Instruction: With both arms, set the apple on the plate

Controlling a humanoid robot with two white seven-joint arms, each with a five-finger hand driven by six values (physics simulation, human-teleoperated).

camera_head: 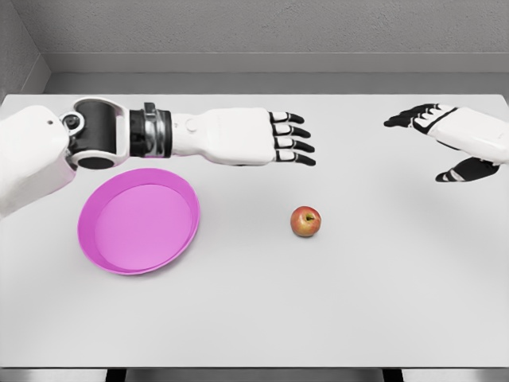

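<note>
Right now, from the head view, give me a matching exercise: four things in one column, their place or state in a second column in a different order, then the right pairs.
Column one:
1. apple
2. plate
3. left robot hand
4. right robot hand

Column two:
A. pink, empty, on the table's left part
B. fingers spread, holding nothing, near the picture's right edge
C. lying on the bare table, right of the plate
D. fingers stretched out flat, holding nothing, above and left of the apple

Pairs: 1-C, 2-A, 3-D, 4-B
</note>
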